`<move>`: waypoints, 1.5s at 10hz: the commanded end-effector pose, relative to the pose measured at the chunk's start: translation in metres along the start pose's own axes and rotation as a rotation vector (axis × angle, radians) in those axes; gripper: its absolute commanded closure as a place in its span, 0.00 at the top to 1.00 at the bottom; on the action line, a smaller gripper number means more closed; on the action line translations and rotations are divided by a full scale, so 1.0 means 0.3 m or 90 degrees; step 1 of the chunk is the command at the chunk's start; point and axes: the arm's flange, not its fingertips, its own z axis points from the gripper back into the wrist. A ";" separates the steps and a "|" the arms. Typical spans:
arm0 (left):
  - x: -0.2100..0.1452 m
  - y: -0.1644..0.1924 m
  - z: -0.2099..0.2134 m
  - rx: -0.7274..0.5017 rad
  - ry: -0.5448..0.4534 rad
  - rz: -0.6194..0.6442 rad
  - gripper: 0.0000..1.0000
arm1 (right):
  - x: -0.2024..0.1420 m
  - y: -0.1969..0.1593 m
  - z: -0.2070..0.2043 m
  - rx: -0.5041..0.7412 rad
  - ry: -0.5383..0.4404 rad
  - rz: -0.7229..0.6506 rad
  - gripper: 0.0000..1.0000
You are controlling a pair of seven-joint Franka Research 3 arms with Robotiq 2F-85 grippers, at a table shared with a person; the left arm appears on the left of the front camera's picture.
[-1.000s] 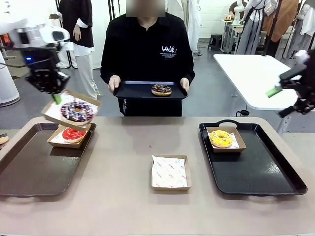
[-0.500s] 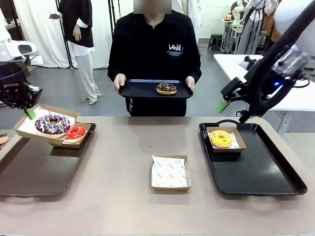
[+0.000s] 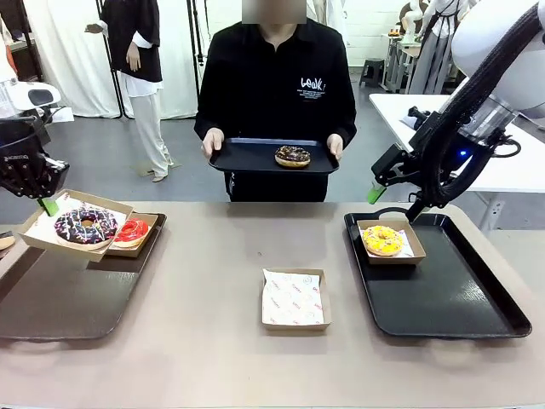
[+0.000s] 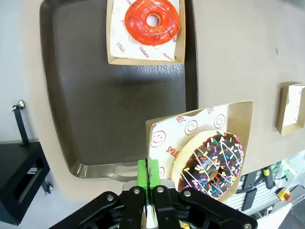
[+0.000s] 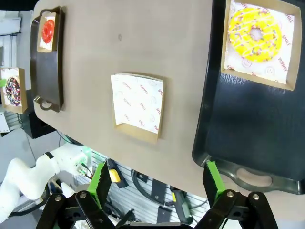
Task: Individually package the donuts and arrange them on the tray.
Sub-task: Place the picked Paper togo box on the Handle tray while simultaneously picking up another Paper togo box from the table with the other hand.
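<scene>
An empty box [image 3: 294, 298] waits on the desk [image 3: 204, 349] for the last donut [image 3: 292, 155], which a person offers beyond. Our left gripper [image 3: 48, 204], jaws clenched on a box rim, holds the sprinkled donut [image 3: 85, 226] over the tray [image 3: 51, 298] beside the red donut [image 3: 130, 230]; our right gripper [image 3: 396, 198] hangs with jaws released.

Bright, even light from above in the front view, with shadows soft and short under the lined box [image 3: 295, 299] near six o'clock. There's a pale sheen on the left tray [image 3: 51, 298] at eight o'clock. In the left wrist view the red donut [image 4: 152, 19] glints at twelve, and the print on the carton [image 4: 164, 138] is crisp. Both wrist views bow at the edges.
</scene>
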 end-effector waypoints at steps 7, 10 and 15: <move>0.000 0.011 0.004 -0.003 -0.001 0.010 0.01 | -0.007 0.005 0.004 0.003 0.000 0.001 1.00; -0.025 0.072 -0.001 0.055 -0.036 -0.020 0.01 | 0.001 0.107 -0.074 -0.094 0.012 -0.014 1.00; -0.096 0.262 -0.081 0.092 -0.065 0.072 0.01 | -0.008 0.233 -0.294 -0.164 0.034 -0.044 1.00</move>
